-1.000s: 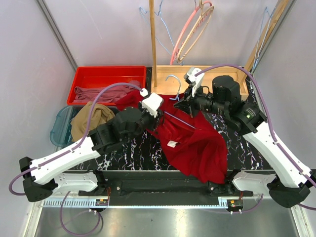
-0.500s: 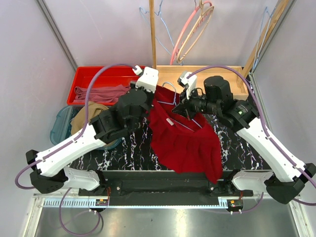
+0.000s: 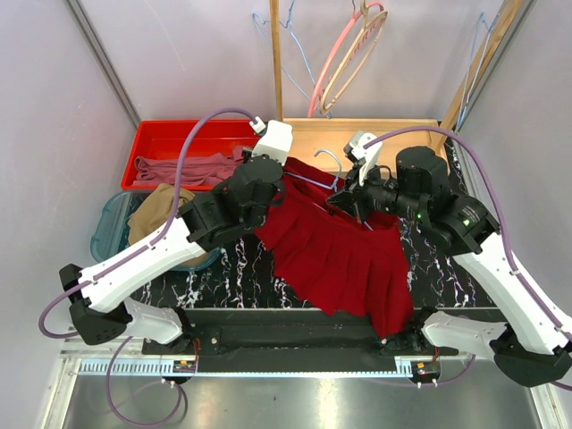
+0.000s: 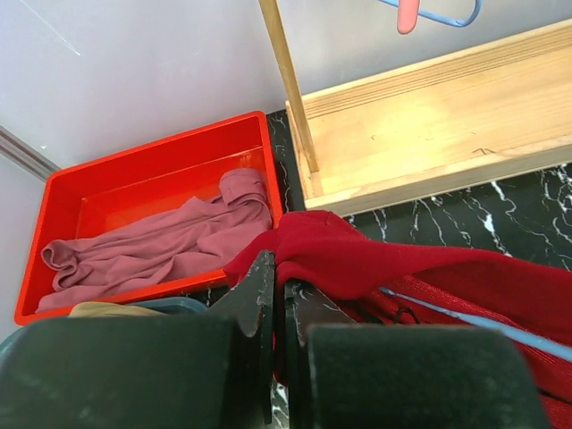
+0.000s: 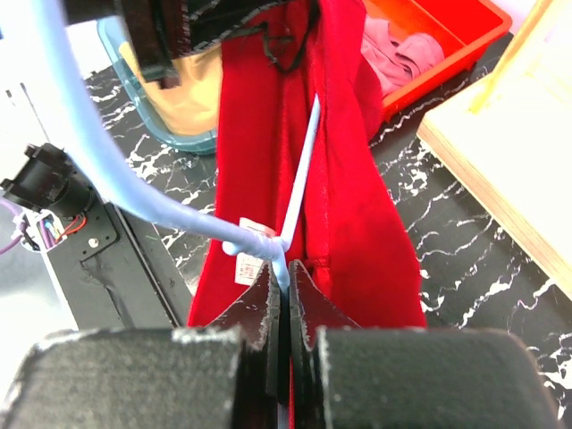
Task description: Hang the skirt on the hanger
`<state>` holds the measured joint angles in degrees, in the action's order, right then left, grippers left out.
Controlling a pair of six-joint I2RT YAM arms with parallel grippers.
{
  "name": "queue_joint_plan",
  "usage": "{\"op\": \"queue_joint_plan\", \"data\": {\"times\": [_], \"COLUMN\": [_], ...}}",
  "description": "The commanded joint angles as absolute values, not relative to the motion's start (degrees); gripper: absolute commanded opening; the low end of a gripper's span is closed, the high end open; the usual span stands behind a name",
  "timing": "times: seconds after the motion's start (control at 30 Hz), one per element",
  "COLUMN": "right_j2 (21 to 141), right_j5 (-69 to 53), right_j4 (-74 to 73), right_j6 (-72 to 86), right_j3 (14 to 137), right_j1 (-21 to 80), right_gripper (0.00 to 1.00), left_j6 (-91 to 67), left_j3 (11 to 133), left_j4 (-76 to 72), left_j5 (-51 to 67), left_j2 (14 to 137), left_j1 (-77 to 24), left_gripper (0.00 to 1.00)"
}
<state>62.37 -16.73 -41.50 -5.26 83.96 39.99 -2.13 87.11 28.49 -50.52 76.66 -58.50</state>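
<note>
The tan skirt [image 3: 161, 213] lies bunched in a teal tub at the left, touched by neither gripper; it also shows as tan cloth [image 5: 192, 94] in the right wrist view. My right gripper [image 3: 344, 198] [image 5: 284, 273] is shut on the light-blue wire hanger [image 3: 329, 161] [image 5: 299, 183] just below its twisted neck. A dark red pleated garment [image 3: 335, 255] [image 5: 357, 197] hangs over that hanger, above the marble table. My left gripper [image 3: 281, 165] [image 4: 279, 268] is shut on that garment's upper edge [image 4: 375, 259], with the hanger's wire [image 4: 465, 313] running inside the cloth.
A red tray [image 3: 152, 138] at the back left holds a mauve cloth [image 3: 183, 168]. A wooden box [image 3: 393, 134] stands at the back right with an upright wooden post [image 3: 276, 63]. Pink and pale wooden hangers [image 3: 344, 54] and blue ones [image 3: 299, 54] hang behind. The teal tub [image 3: 107, 234] is left.
My left gripper has closed on the red garment's edge and lifted it toward the back. The garment now hangs spread out from the hanger. The right arm has shifted a little right.
</note>
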Motion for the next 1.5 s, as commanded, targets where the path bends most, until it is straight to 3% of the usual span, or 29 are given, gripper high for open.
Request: {"op": "queue_joint_plan", "data": {"times": [0.0, 0.1, 0.13, 0.17, 0.2, 0.23, 0.27, 0.37, 0.83, 1.07, 1.47], "right_j2": [62.49, 63.19, 63.45, 64.24, 64.77, 65.3, 66.43, 68.2, 63.55, 61.78, 74.17], "right_j5": [-15.21, -15.99, -16.08, -16.08, -16.0, -15.65, -13.99, -8.91, 18.09, 15.82, 0.98], "right_j4": [-40.52, -39.73, -39.47, -39.2, -39.03, -38.94, -38.76, -38.93, -39.11, -38.24, -34.72], "right_j6": [-5.8, -5.36, -5.1, -5.01, -4.92, -4.66, -4.31, -2.38, 11.95, 11.53, 4.67], "right_j3": [85.61, 85.61, 85.61, 85.78, 86.22, 86.57, 86.75, 87.54, 77.35, 78.74, 101.83], "right_j1": [39.9, 39.9, 39.99, 39.99, 39.99, 39.99, 39.99, 39.99, 34.65, 22.52, 7.57], "right_gripper": [0.0, 0.0, 0.0, 0.0, 0.0, 0.0, 0.0, 0.0, 0.0, 0.0, 0.0], "left_j6": [-3.43, -3.17, -2.64, -2.29, -1.68, -1.23, -1.32, -1.76, -3.43, -5.18, -8.43], "left_j3": [86.05, 85.52, 85.17, 84.3, 83.77, 83.32, 82.45, 81.22, 76.21, 74.18, 71.72], "left_j4": [27.33, 27.69, 27.6, 26.29, 25.67, 24.97, 23.66, 21.98, 19.86, 20.57, 22.32], "left_j5": [-52.29, -50.3, -48.1, -45.81, -41.27, -39.57, -38.68, -40.51, -46.41, -45.09, -40.43], "left_j2": [73.04, 72.42, 71.99, 71.11, 70.58, 69.97, 68.92, 66.63, 58.89, 57.83, 56.34], "left_j1": [-57.04, -57.04, -57.04, -57.04, -57.04, -57.04, -57.04, -57.04, -56.87, -56.87, -56.87], "left_gripper": [0.0, 0.0, 0.06, 0.17, 0.4, 0.75, 0.84, 0.99, 0.99, 0.99, 0.99]}}
